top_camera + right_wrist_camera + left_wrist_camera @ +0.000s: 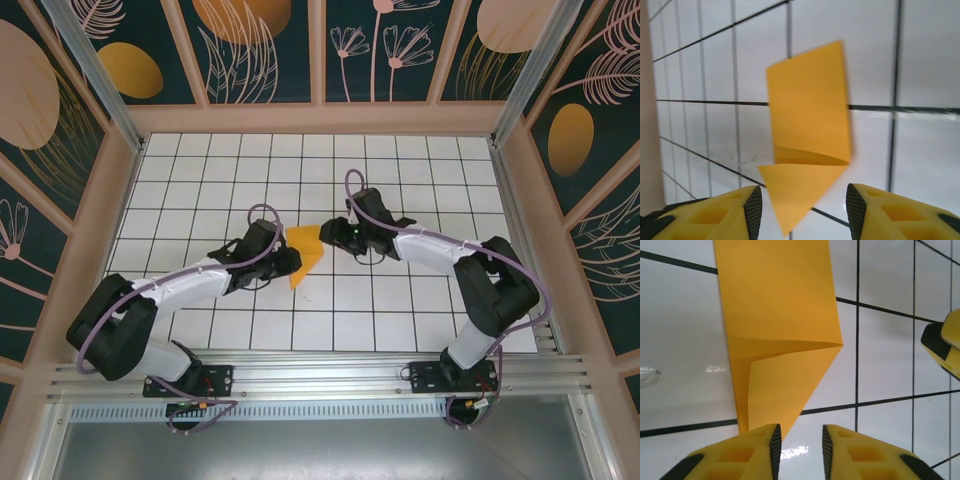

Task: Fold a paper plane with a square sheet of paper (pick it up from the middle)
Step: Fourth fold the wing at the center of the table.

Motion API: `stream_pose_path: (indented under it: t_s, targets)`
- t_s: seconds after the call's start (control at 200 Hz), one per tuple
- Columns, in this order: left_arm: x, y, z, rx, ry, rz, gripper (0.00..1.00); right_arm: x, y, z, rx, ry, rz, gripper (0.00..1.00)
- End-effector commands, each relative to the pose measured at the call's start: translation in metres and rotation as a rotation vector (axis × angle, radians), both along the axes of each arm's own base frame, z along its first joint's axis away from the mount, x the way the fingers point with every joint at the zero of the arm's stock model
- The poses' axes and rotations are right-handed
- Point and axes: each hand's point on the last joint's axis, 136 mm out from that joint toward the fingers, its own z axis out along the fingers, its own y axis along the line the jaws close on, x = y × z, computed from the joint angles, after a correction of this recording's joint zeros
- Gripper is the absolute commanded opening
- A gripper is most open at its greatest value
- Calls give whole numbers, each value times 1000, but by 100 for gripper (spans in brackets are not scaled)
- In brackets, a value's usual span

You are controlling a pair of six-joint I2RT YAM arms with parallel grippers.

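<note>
Table (400, 300): white tiles with dark grid lines; the paper lies near its middle.
Arms: the left arm (190, 285) and right arm (440, 250) both reach inward and meet at the paper from opposite sides.
Sheet of paper (305, 252): orange-yellow, partly folded into a wedge with one flap creased over. Its long axis runs far to near, with the point at the near end.
Left gripper (799, 442): jaws slightly parted and holding nothing, with the paper's point just ahead of its left finger.
Right gripper (800, 212): jaws wider apart and empty, with the point showing between its fingers.
Key relation: the paper sits between the grippers, the left beside its left edge and the right by its far right corner. Both are close.
</note>
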Motion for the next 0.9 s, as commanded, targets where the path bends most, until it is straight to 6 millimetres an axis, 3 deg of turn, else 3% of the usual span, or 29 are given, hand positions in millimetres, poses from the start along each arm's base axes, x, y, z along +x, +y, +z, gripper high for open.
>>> stream_pose_path:
  t_s: [0.0,0.305,0.645,0.896]
  targets:
    - [19,-11,9,-31,-48,8,26,-5,-3,-8,28,10,5,50]
    - [35,6,-18,14,-36,100,17,-8,10,-28,48,59,60,51]
    - [30,18,-51,51,44,120,8,-11,33,-40,64,101,114,46]
    - [27,25,-60,87,65,126,7,-13,42,-44,79,121,131,41]
